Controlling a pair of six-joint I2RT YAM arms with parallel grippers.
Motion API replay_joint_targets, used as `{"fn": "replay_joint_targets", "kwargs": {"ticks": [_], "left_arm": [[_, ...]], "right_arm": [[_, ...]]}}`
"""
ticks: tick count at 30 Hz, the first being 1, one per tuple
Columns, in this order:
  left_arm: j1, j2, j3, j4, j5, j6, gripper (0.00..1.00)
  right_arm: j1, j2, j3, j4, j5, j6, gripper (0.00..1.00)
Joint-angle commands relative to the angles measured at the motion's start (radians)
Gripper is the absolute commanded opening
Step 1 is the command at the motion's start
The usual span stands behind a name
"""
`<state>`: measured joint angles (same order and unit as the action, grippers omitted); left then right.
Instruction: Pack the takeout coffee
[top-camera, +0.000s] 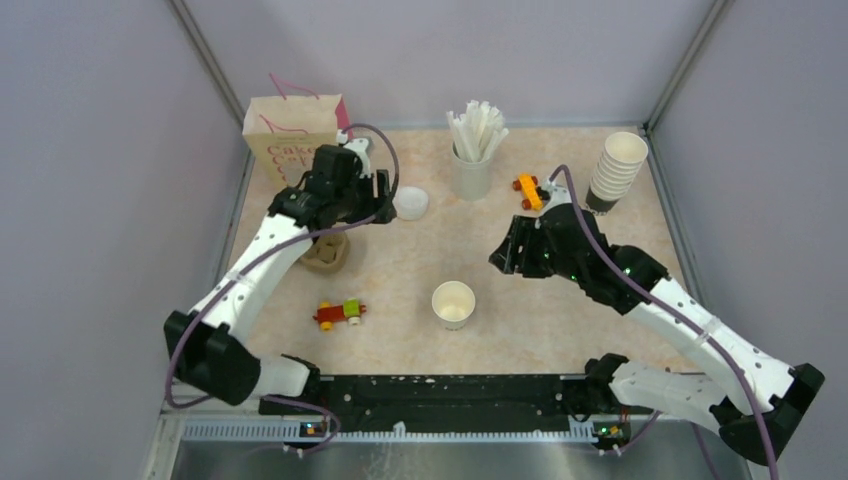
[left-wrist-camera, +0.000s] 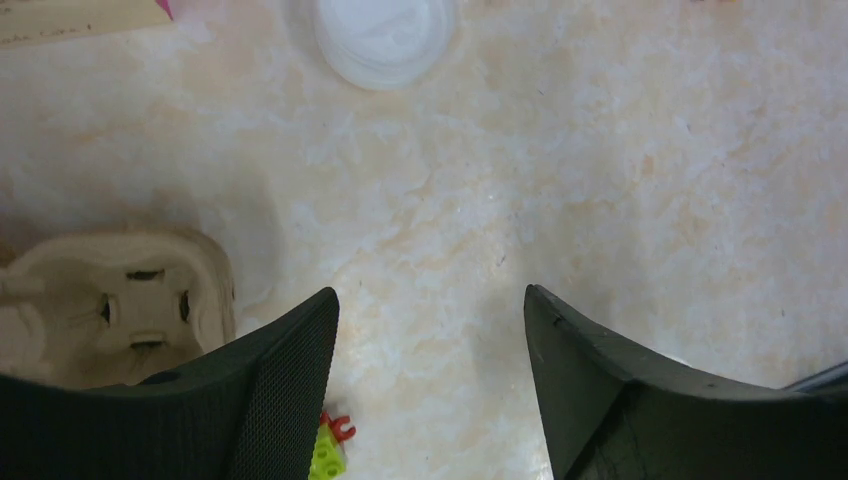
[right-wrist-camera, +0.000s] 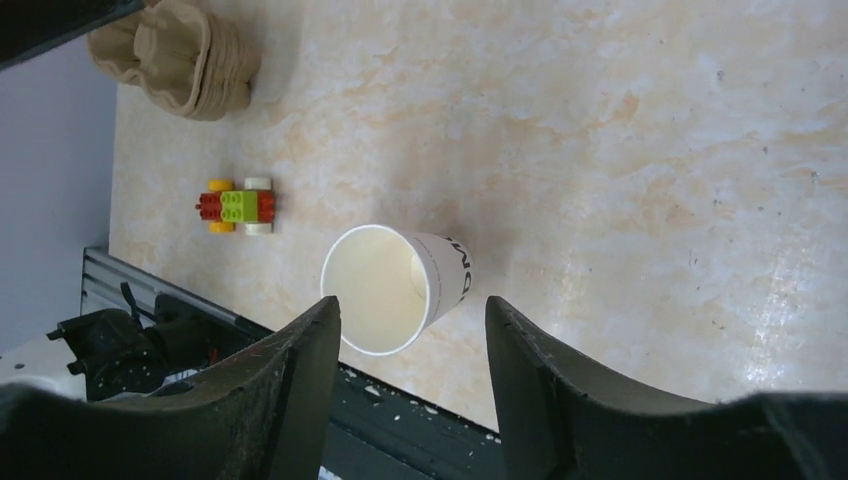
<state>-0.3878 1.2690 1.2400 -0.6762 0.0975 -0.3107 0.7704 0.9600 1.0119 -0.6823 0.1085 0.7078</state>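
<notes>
The white paper cup (top-camera: 453, 303) stands upright and empty on the table's near middle. In the right wrist view the cup (right-wrist-camera: 390, 290) is just ahead of my open right gripper (right-wrist-camera: 412, 305), apart from both fingers. In the top view the right gripper (top-camera: 505, 255) hovers to the right of the cup. The flat white lid (top-camera: 410, 203) lies on the table at the back left. My left gripper (top-camera: 385, 205) is open and empty just left of the lid. In the left wrist view the lid (left-wrist-camera: 385, 40) is well ahead of the left gripper (left-wrist-camera: 430, 300).
A brown moulded cup tray (top-camera: 327, 252) sits under the left arm. A paper bag (top-camera: 290, 135) stands at the back left. A holder of white sticks (top-camera: 472, 150) and a stack of cups (top-camera: 618, 170) stand at the back. Toy cars lie near the front left (top-camera: 338, 313) and behind the right arm (top-camera: 528, 190).
</notes>
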Motion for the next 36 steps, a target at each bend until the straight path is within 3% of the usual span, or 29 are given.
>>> {"fn": "replay_joint_targets", "kwargs": {"ticks": [1,6,12,24,36], "left_arm": [[-0.003,0.189,0.142,0.054,-0.042,-0.030,0.69],[-0.043,0.338,0.192,0.138,-0.151,-0.096,0.59],[-0.035,0.557,0.342,0.023,-0.317,-0.160,0.52],[-0.010,0.653,0.396,0.092,-0.248,-0.181,0.54],[0.001,0.744,0.473,0.126,-0.237,-0.209,0.51]], "right_arm": [[0.009,-0.012,0.091,-0.101,0.031,0.026,0.54],[0.010,-0.029,0.145,-0.117,0.042,0.053,0.53],[0.009,-0.092,0.117,-0.126,0.060,0.035,0.52],[0.009,-0.168,0.062,-0.158,0.115,0.010,0.51],[0.009,-0.218,0.080,-0.215,0.137,-0.004,0.49]]}}
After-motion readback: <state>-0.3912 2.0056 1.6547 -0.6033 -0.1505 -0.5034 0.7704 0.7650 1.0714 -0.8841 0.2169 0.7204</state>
